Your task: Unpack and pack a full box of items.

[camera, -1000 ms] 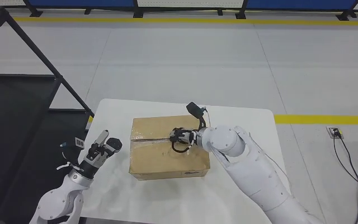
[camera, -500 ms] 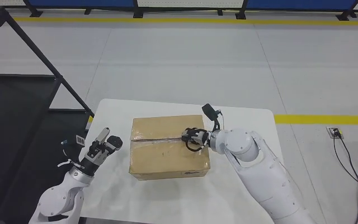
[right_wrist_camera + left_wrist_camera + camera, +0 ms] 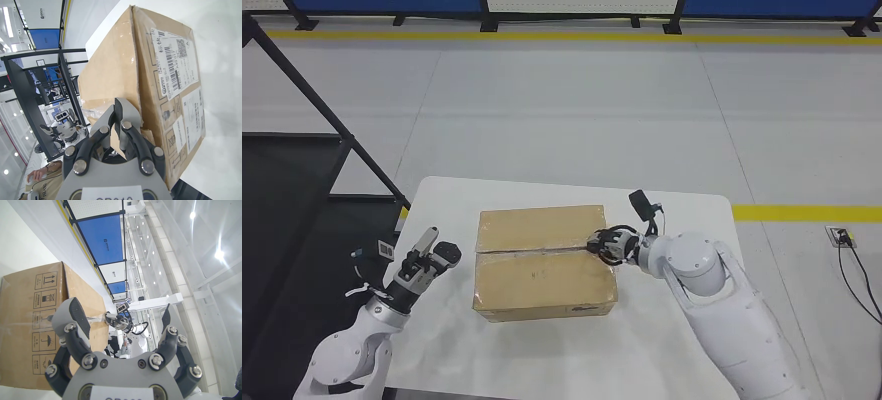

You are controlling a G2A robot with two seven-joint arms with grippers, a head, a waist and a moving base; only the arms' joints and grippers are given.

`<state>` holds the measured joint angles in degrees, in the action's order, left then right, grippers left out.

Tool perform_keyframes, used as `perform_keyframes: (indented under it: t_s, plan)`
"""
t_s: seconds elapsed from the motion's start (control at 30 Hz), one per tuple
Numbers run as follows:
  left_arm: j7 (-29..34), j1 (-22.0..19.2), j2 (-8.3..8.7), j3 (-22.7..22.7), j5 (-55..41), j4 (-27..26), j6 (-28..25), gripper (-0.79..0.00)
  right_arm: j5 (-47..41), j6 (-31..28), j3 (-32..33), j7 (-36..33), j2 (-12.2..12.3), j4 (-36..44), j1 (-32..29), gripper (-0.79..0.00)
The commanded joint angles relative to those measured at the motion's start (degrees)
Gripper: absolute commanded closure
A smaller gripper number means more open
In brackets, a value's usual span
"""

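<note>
Black frame (image 3: 312, 190): stood on the floor just beside the table's left edge.
Left gripper (image 3: 436, 250): hung over the left part of the table, near the box's left end but apart from it. Its two fingers were spread wide, with nothing between them.
Table (image 3: 682, 330): had a white top and carried the box about in its middle.
Box (image 3: 542, 275): was brown cardboard and sat flat on the table between the two grippers. Its long side ran left to right and both top flaps were down.
Handling symbols (image 3: 44, 321): were printed in a column on the box's left end panel, which faced the left gripper.
Seam (image 3: 532, 250): ran left to right along the top of the box, where the two flaps met.
Clear tape (image 3: 93, 319): lay crumpled and loose on the seam near its right end.
Right gripper (image 3: 598, 244): sat at the right end of the seam, against the box's top edge. Its fingers were pressed together, and I could not tell whether a strip of tape was pinched between them.
Shipping label (image 3: 174, 66): was white and stuck on the box's right end panel, with smaller white stickers beside it.
</note>
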<state>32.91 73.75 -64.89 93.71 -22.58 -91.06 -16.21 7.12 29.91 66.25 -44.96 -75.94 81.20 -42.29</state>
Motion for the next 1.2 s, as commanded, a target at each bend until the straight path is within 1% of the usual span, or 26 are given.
perform_keyframes:
  t_s: [0.0, 0.2, 0.4, 0.47, 0.53, 0.63, 0.77, 1.0, 1.17]
  plan:
    - [-0.1, 0.0, 0.01, 0.0, 0.0, 0.0, 0.0, -0.785, -0.5, 0.4, 0.9, -0.1, 0.2, 0.3, -0.5, 0.0]
    - [-0.2, 0.0, 0.03, -0.1, 0.1, 0.0, 0.1, -0.785, -1.5, -0.5, 2.6, 0.4, 0.7, 2.0, -1.9, 0.0]
    - [-0.3, 0.2, 0.08, 0.3, -0.1, 0.2, -0.2, -0.785, -2.3, -6.6, 3.2, 4.3, 0.8, 6.5, -4.0, 0.0]
    - [-0.5, 0.4, 0.1, 0.5, -0.3, 0.1, -0.3, -0.785, -2.1, -7.7, 3.0, 4.7, 0.8, 7.9, -4.7, 0.0]
    - [-0.5, 0.5, 0.13, 0.7, -0.5, 0.1, -0.3, -0.785, -1.7, -7.0, 2.2, 3.9, 0.9, 8.0, -4.7, 0.0]
    - [-0.5, 0.7, 0.15, 0.9, -0.8, 0.0, -0.4, -0.785, -0.9, -4.5, 0.6, 3.2, 0.7, 5.6, -2.8, 0.0]
    - [-0.5, 1.0, 0.2, 1.3, -0.9, -0.2, -0.5, -0.785, -2.1, -3.1, -2.0, 1.6, 0.1, 0.2, 0.7, 0.0]
    - [-0.4, 1.2, 0.27, 1.7, -1.3, 0.1, -0.6, -0.785, -3.7, -4.8, -6.9, 1.4, -1.3, -4.9, 5.1, 0.0]
    - [-0.4, 1.4, 0.28, 1.8, -1.5, 0.2, -0.7, -0.785, -4.5, -4.6, -11.1, 1.5, -2.7, -8.0, 8.5, 0.0]
